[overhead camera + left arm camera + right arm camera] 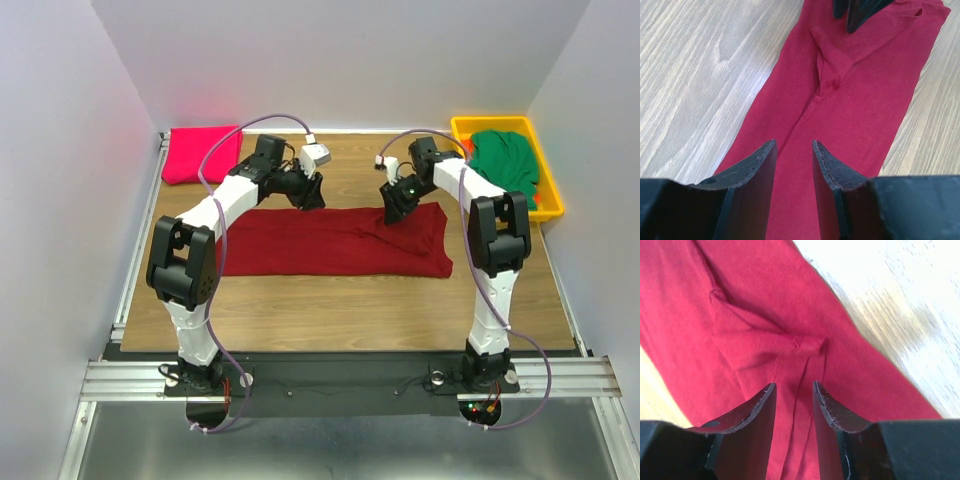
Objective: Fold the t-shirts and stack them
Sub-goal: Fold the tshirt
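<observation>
The maroon t-shirt [330,242] lies as a long folded strip across the middle of the wooden table. My left gripper [310,195] hovers at its far edge, left of centre, open and empty. My right gripper [394,213] is over the strip's right part, open and empty. In the left wrist view the open gripper [794,145] sits above the maroon t-shirt [860,85]. In the right wrist view the gripper [794,386] is above a wrinkled ridge of the maroon t-shirt [740,300]. The pink t-shirt [200,152] lies folded at the back left. The green t-shirt [505,160] sits crumpled in the bin.
A yellow plastic bin [490,122] stands at the back right corner. Bare wooden table [330,310] shows in front of the maroon strip. White walls close in the back and both sides. A metal rail runs along the near edge.
</observation>
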Controlling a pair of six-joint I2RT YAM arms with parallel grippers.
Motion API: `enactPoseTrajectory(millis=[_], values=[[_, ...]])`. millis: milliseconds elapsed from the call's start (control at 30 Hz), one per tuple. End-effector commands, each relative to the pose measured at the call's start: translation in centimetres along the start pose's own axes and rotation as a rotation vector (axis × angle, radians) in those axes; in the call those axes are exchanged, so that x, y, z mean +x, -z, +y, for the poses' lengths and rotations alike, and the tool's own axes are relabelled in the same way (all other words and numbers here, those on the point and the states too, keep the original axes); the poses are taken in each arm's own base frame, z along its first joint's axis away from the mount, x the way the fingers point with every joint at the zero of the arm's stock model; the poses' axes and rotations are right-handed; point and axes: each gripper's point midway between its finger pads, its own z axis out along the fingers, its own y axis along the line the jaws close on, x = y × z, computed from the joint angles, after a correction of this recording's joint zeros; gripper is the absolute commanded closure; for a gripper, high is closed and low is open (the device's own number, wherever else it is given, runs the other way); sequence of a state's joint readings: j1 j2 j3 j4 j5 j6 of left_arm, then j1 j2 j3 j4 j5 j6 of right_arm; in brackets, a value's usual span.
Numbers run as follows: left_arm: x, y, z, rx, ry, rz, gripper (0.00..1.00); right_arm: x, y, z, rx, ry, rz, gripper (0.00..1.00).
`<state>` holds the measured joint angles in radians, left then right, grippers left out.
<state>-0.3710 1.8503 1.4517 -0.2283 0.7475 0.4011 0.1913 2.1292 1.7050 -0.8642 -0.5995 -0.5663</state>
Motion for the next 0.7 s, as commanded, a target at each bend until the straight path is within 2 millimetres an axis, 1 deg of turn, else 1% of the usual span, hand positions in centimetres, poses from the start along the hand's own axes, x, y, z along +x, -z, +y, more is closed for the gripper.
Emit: enactPoseTrajectory(millis=[0, 100, 167, 200, 233, 300, 333, 367, 400, 433, 467, 500, 533, 567, 600, 633, 667], values=[[-1.5, 1.5, -0.1, -0.021, -0.014, -0.041, 0.54, -1.7, -0.8, -0.8, 0.046, 0.028, -0.027, 0.59], [-0.9, 1.6, 0.8, -0.049, 0.023, -0.017, 0.54, -1.0, -1.3, -1.2, 0.076, 0.014, -0.003, 0.6], [-0.4, 1.7, 1.3, -0.058, 0.045, 0.003, 0.55, -0.9, -1.4, -1.7, 0.097, 0.008, 0.0, 0.6], [0.1, 1.8, 1.5, -0.062, 0.063, 0.018, 0.55, -0.5, -1.5, -2.0, 0.111, -0.001, 0.012, 0.61], [0.8, 2.1, 2.2, -0.089, 0.088, 0.035, 0.55, 0.0, -2.0, -2.6, 0.144, -0.024, 0.034, 0.62], [1.8, 2.5, 3.0, -0.111, 0.118, 0.054, 0.56, 0.4, -2.2, -3.2, 0.178, -0.028, 0.052, 0.63], [2.5, 3.1, 4.0, -0.15, 0.137, 0.071, 0.56, 0.9, -2.8, -3.5, 0.186, -0.047, 0.069, 0.63], [3.2, 3.4, 4.6, -0.168, 0.146, 0.094, 0.56, 1.0, -2.9, -3.7, 0.197, -0.053, 0.075, 0.63], [5.1, 3.7, 5.4, -0.201, 0.175, 0.157, 0.58, 1.2, -3.1, -4.0, 0.215, -0.056, 0.086, 0.63], [6.2, 3.9, 5.9, -0.214, 0.183, 0.191, 0.59, 1.3, -3.3, -4.3, 0.225, -0.056, 0.095, 0.63], [7.8, 4.6, 6.8, -0.235, 0.189, 0.23, 0.59, 1.4, -3.6, -5.0, 0.252, -0.051, 0.107, 0.63], [9.3, 4.8, 7.2, -0.248, 0.198, 0.264, 0.6, 1.3, -3.9, -5.3, 0.262, -0.048, 0.112, 0.63], [10.8, 5.8, 8.4, -0.294, 0.19, 0.307, 0.61, 1.5, -4.5, -5.8, 0.27, -0.049, 0.122, 0.63], [12.1, 6.1, 8.8, -0.305, 0.197, 0.335, 0.62, 0.6, -4.4, -6.7, 0.299, -0.041, 0.111, 0.63], [13.9, 6.5, 9.1, -0.33, 0.202, 0.38, 0.62, 0.2, -4.7, -7.0, 0.309, -0.038, 0.109, 0.63], [14.9, 6.7, 9.5, -0.342, 0.2, 0.407, 0.63, -0.2, -4.9, -7.5, 0.321, -0.037, 0.107, 0.63], [16.6, 6.9, 9.6, -0.346, 0.19, 0.445, 0.65, 0.0, -5.9, -8.4, 0.329, -0.036, 0.121, 0.63]])
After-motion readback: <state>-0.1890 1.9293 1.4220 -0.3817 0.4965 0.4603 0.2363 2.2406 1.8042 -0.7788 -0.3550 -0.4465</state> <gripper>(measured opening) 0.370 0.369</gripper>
